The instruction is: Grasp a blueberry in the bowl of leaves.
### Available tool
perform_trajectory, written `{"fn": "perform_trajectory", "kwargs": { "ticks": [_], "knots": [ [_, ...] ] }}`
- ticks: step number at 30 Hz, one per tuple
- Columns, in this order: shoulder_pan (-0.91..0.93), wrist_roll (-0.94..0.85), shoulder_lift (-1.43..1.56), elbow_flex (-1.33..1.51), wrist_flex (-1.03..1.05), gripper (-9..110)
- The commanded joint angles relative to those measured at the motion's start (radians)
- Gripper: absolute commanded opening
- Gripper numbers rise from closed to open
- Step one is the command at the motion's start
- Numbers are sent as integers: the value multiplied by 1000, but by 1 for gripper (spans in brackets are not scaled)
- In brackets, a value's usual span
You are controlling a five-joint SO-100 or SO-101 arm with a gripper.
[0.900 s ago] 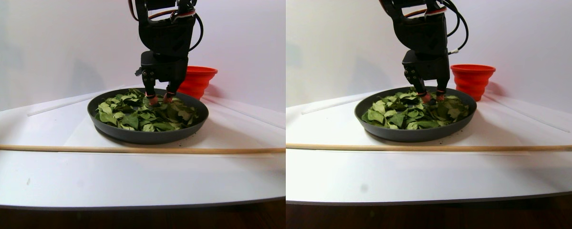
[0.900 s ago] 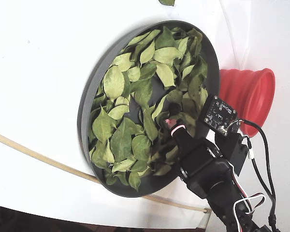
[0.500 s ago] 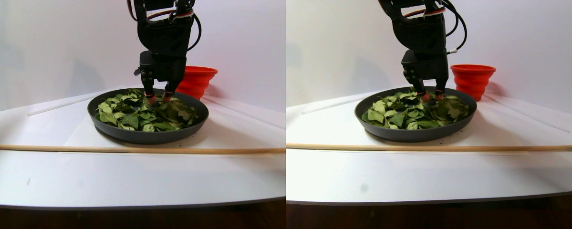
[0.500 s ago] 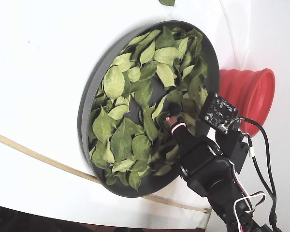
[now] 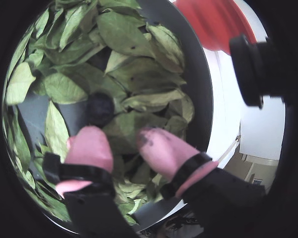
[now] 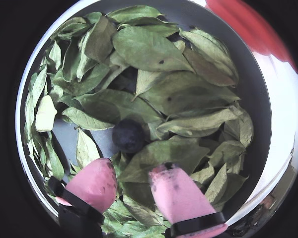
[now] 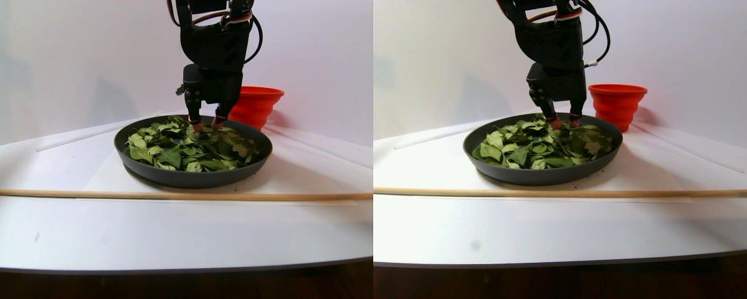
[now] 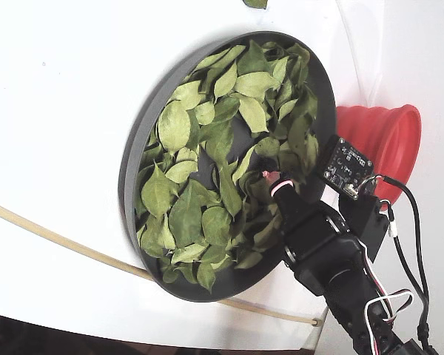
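Observation:
A dark blueberry [image 5: 100,108] [image 6: 128,135] lies on bare bowl floor among the green leaves [image 6: 149,49] in the wide dark grey bowl [image 6: 258,99] [image 7: 192,177] [image 8: 133,170]. My gripper [image 5: 121,136] [image 6: 131,173] is open and empty, its pink fingertips [image 6: 94,181] down at leaf level. The berry sits just beyond the gap between them, nearer the left finger in both wrist views. In the stereo pair view the gripper [image 7: 205,124] points straight down into the bowl's far side. In the fixed view the gripper [image 8: 274,181] is over the leaves [image 8: 177,126], and the berry is hidden.
A red ribbed cup [image 7: 255,106] [image 8: 377,140] [image 5: 213,20] stands just behind the bowl, close to the arm. A thin wooden stick [image 7: 161,195] [image 8: 59,240] lies across the white table in front of the bowl. One stray leaf [image 8: 255,3] lies outside the bowl.

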Motion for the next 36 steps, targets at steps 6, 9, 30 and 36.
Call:
{"fn": "perform_trajectory", "kwargs": {
  "ticks": [6,9,30,36],
  "knots": [
    [-3,0,5,-67,-2,14],
    [-5,-2,-3,-77,-2,14],
    [-5,-6,-95,-167,-17,17],
    [-8,-3,-110,-187,-18,18]
  ]
}}
